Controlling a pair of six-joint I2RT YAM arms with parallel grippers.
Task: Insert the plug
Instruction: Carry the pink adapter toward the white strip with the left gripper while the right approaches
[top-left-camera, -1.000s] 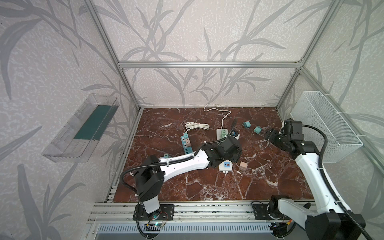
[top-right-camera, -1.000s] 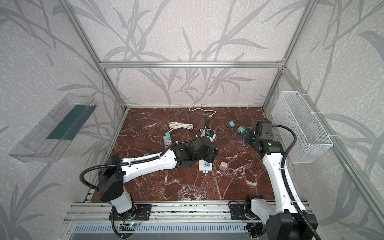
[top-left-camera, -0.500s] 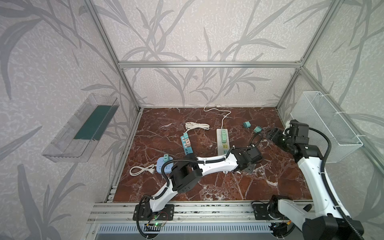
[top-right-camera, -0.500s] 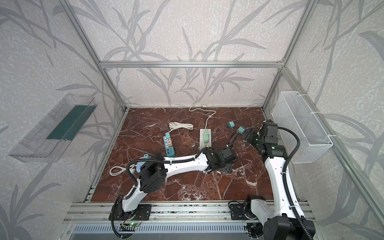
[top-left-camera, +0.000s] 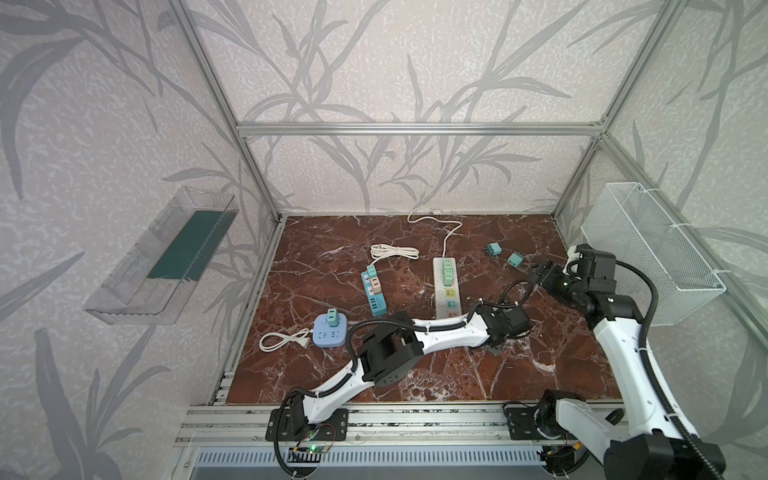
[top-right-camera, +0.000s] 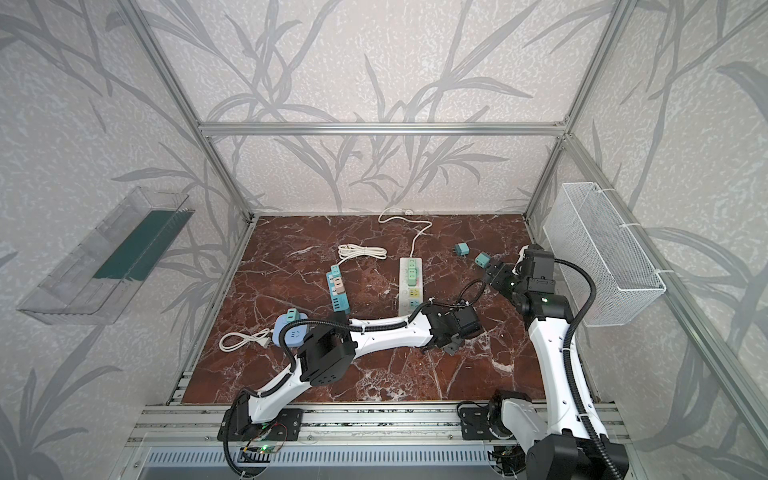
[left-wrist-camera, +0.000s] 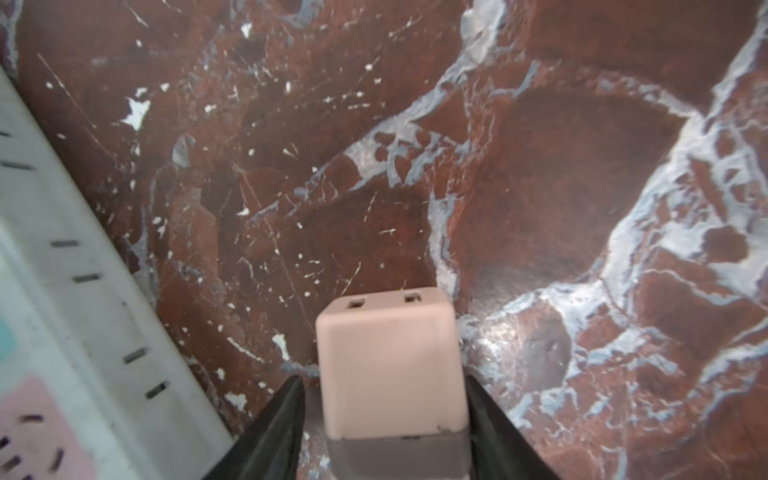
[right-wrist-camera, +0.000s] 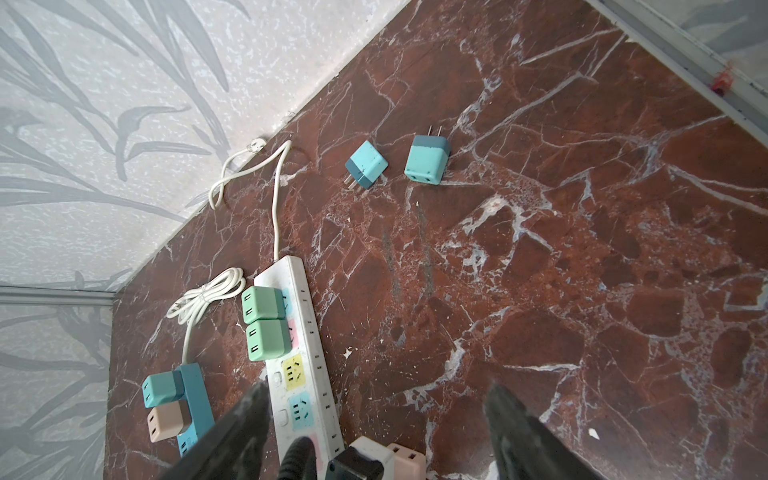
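Left gripper (left-wrist-camera: 382, 380): jaws parted, straddling pink plug (left-wrist-camera: 388, 332); 1 finger (left-wrist-camera: 490, 419) touches it, narrow gap at the other. Plug lies on table (left-wrist-camera: 540, 187), just beside near end of white strip (left-wrist-camera: 62, 291). 2 green plugs (right-wrist-camera: 264, 305) sit in strip's far end. Right gripper (right-wrist-camera: 376, 388): jaws spread wide, empty, near 2 loose teal plugs (right-wrist-camera: 427, 160).

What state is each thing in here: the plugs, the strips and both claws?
left gripper: jaws either side of pink plug, grip unclear.
pink plug: not inserted.
right gripper: open, empty.
white strip: two green plugs in.
blue strip: two plugs in.
round hub: one plug in.
teal plugs: two, loose, lying down.
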